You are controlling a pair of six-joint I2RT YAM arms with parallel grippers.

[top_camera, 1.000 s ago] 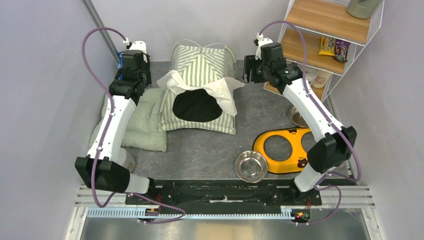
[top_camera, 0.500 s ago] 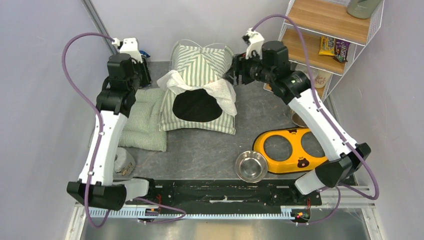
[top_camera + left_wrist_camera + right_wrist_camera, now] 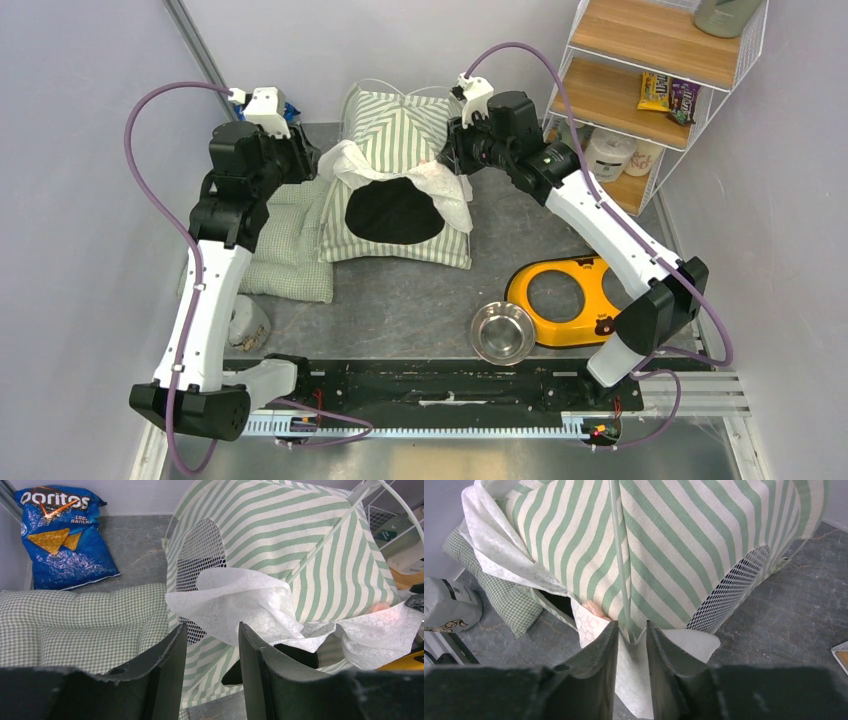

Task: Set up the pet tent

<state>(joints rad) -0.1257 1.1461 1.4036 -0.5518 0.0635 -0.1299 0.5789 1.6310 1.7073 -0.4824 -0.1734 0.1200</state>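
Two grippers at the pet tent (image 3: 400, 190), one per side. Tent: green-and-white striped, stands upright approx mid-table towards the far wall, dark round opening facing the arm bases, white flaps hanging crumpled either side of it. Left gripper (image 3: 210, 632) up by tent's left shoulder in top view. From wrist cam, hovers just short of the fabric w/ fingers (image 3: 160, 680) parted to a moderate gap, nothing between them. Beyond the gap, a bunched white flap (image 3: 240, 605) and a mesh panel (image 3: 202, 550). Right gripper (image 3: 631, 627) at tent's upper right corner, claw only narrowly apart, w/ a thin pale pole (image 3: 620, 555) running down the stripes into the gap along w/ white flap material. Can't tell if pads actually touch pole or cloth. Second mesh panel low on that side wall. Checked green cushion (image 3: 290, 235) flat on the table, tucked against tent's left edge, under left arm. Blue Doritos bag (image 3: 60, 535) behind cushion, near the back wall. Yellow double-bowl holder (image 3: 575, 295) at right front, well apart from tent. Steel bowl (image 3: 502, 332) right beside its left end. Wire shelf unit (image 3: 640, 75) w/ wooden boards in far right corner.
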